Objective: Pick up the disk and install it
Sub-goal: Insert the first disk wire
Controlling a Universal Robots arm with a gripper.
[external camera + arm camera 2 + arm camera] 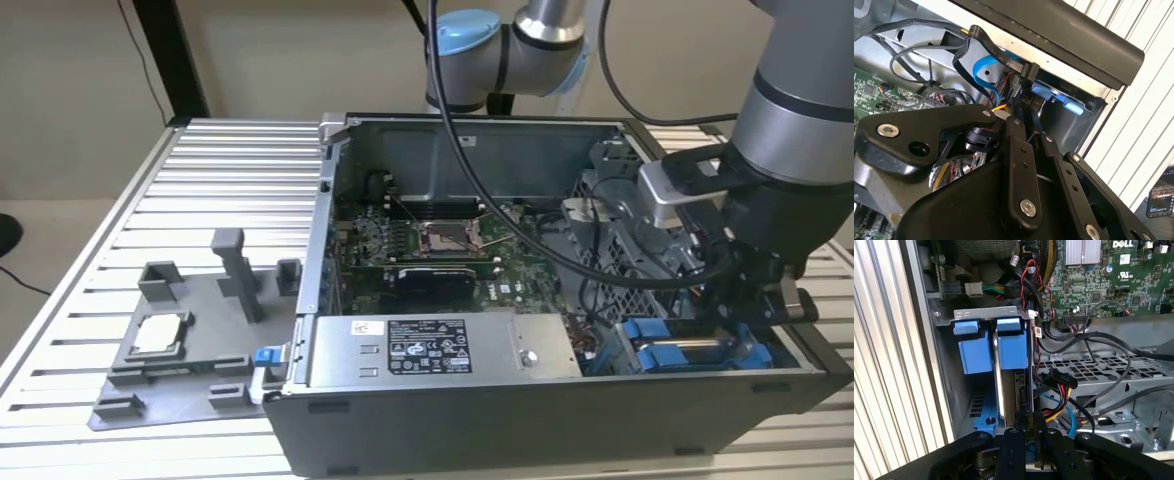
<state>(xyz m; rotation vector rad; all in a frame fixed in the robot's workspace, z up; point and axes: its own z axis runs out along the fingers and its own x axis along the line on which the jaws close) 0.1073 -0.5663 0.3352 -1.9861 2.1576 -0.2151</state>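
First wrist view: the disk stands on edge in the drive bay at the computer case's corner, its blue carrier lined up with the slot, and the gripper has its fingers pinched on the disk's edge.

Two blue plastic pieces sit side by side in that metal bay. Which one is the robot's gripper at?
The longer blue carrier, the one nearer the cables: the gripper sits at its end, in line with it. The shorter blue piece sits beside the case wall, off to the side.
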